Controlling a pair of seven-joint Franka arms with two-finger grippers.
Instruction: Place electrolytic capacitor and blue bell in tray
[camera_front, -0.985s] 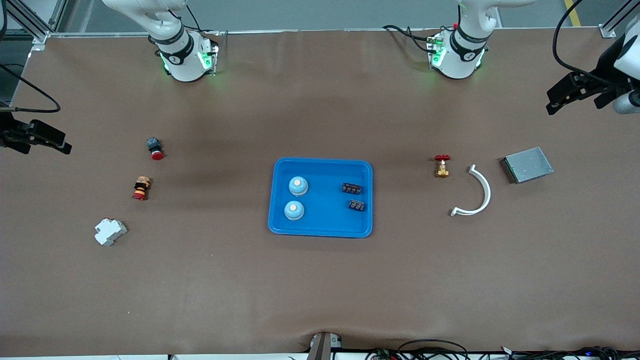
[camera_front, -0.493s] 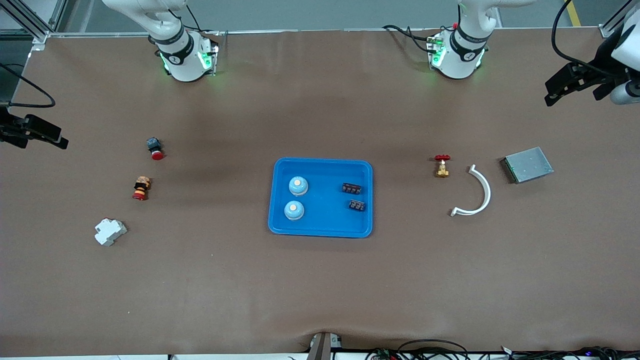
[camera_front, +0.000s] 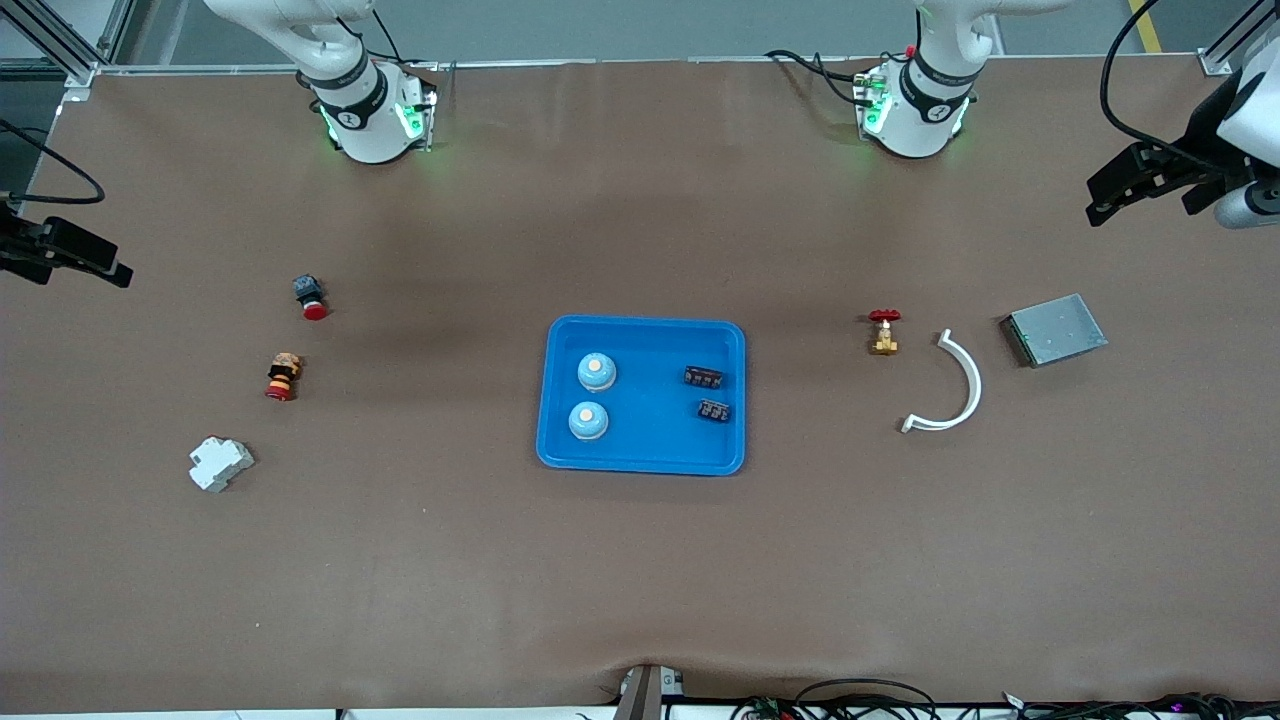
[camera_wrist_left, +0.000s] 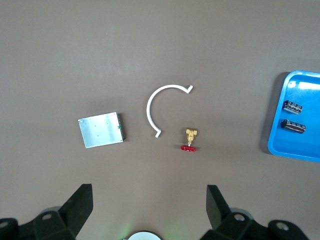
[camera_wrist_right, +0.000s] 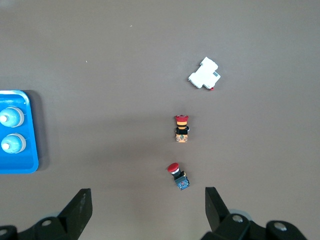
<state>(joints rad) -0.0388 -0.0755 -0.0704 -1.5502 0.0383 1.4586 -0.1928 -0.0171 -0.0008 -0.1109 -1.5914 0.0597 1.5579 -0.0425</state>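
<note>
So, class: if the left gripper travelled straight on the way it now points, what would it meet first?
Probably bare table. The left gripper, open, points down at brown surface between the grey metal box and the red-handled valve, touching neither; depth is uncertain.

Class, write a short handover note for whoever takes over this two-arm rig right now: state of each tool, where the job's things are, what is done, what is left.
Left tool: open, empty, up by the left arm's end of the table.
Right tool: open, empty, up by the right arm's end.
Tray: mid-table, holding two blue bells and two capacitors, capacitors toward the left arm's end.
Done: bells and capacitors all in the tray.
Left: nothing visible to place; other parts stay on the table.
</note>
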